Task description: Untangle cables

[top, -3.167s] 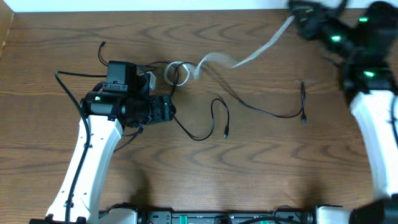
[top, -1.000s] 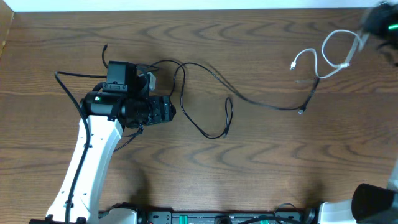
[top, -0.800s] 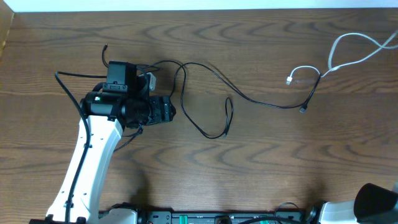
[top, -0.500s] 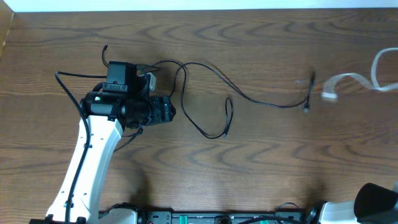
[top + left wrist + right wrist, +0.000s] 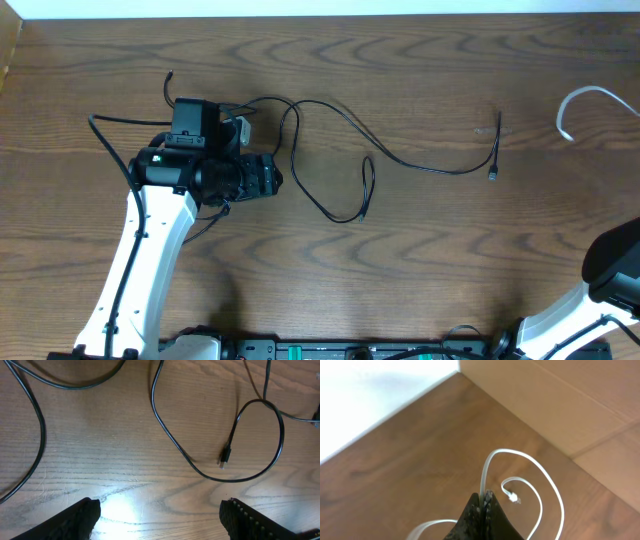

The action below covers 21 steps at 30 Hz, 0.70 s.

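Observation:
A thin black cable point(image 5: 400, 155) lies in loose loops across the table from beside the left arm to its plug point(image 5: 492, 176) at the right. In the left wrist view it curves over the wood point(image 5: 170, 440) with a plug end point(image 5: 225, 456) inside a loop. My left gripper point(image 5: 160, 515) is open and empty well above the table. The white cable point(image 5: 580, 98) arcs at the far right edge. My right gripper point(image 5: 484, 497) is shut on the white cable point(image 5: 540, 470), whose plug point(image 5: 512, 497) hangs loose. The right gripper itself is out of the overhead view.
The left arm point(image 5: 160, 215) reaches over the table's left half, with its own thicker black wires point(image 5: 105, 135) beside it. A light wooden wall point(image 5: 570, 405) and a white surface point(image 5: 370, 395) border the table corner in the right wrist view.
The right arm has pulled the white cable right, clear of the black cable and mostly out of the overhead view. The black cable's right end shifted slightly. The left arm has not moved.

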Tool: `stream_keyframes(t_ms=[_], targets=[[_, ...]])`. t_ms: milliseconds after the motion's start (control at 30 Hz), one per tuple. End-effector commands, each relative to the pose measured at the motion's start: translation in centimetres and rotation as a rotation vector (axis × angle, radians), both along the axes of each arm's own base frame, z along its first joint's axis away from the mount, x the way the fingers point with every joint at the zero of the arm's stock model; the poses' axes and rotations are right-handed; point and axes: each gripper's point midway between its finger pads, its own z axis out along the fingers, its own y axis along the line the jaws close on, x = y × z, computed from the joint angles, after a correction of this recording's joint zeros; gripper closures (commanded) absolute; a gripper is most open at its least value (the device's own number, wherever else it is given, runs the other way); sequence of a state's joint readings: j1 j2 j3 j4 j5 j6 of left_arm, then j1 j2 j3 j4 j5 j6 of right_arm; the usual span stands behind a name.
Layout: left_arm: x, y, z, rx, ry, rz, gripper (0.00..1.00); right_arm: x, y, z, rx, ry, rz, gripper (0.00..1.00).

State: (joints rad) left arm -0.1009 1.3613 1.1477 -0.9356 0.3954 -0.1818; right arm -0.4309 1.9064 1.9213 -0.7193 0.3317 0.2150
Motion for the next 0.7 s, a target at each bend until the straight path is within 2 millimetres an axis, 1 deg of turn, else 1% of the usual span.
stream_keyframes(t_ms=[0, 67, 167, 200, 233, 267, 333, 367, 400, 433, 533, 567, 600, 633, 667], targets=[[-0.2, -0.2, 0.3, -0.007, -0.011, -0.020, 0.18, 0.7, 0.2, 1.5, 0.016, -0.070, 0.050, 0.99], [-0.2, -0.2, 0.3, -0.007, -0.011, -0.020, 0.18, 0.3, -0.5, 1.0, 0.022, -0.055, 0.033, 0.99], [-0.2, -0.2, 0.3, -0.007, -0.011, -0.020, 0.18, -1.4, -1.8, -1.8, 0.074, 0.029, -0.005, 0.99], [-0.2, -0.2, 0.3, -0.007, -0.011, -0.020, 0.18, -1.6, -2.0, -2.2, 0.084, 0.038, -0.015, 0.99], [-0.2, -0.2, 0.3, -0.007, -0.011, -0.020, 0.18, -2.3, -2.6, -3.9, 0.131, 0.066, -0.031, 0.99], [-0.2, -0.2, 0.3, -0.007, -0.011, -0.020, 0.18, -2.4, -2.8, -4.4, 0.150, 0.073, -0.029, 0.99], [-0.2, -0.2, 0.3, -0.007, -0.011, -0.020, 0.18, -2.9, -3.3, -6.7, 0.223, 0.102, -0.022, 0.98], [-0.2, -0.2, 0.3, -0.008, -0.010, -0.020, 0.18, -3.3, -3.5, -7.9, 0.262, 0.119, -0.020, 0.94], [-0.2, -0.2, 0.3, -0.008, -0.010, -0.020, 0.18, -3.5, -3.6, -8.5, 0.281, 0.126, -0.020, 0.92], [-0.2, -0.2, 0.3, -0.009, -0.009, -0.016, 0.19, -4.0, -4.0, -9.5, 0.300, 0.149, -0.033, 0.92], [-0.2, -0.2, 0.3, -0.009, -0.008, -0.016, 0.18, -4.9, -4.8, -10.4, 0.319, 0.170, -0.056, 0.91], [-0.2, -0.2, 0.3, -0.009, -0.008, -0.016, 0.19, -4.9, -4.8, -10.4, 0.321, 0.167, -0.056, 0.89], [-0.2, -0.2, 0.3, -0.009, -0.009, -0.016, 0.19, -4.6, -4.6, -10.4, 0.330, 0.157, -0.043, 0.76], [-0.2, -0.2, 0.3, -0.009, -0.009, -0.016, 0.18, -3.9, -3.8, -10.4, 0.366, 0.132, 0.002, 0.57], [-0.2, -0.2, 0.3, -0.009, -0.009, -0.016, 0.19, -3.0, -2.6, -10.3, 0.409, 0.107, 0.069, 0.51]])
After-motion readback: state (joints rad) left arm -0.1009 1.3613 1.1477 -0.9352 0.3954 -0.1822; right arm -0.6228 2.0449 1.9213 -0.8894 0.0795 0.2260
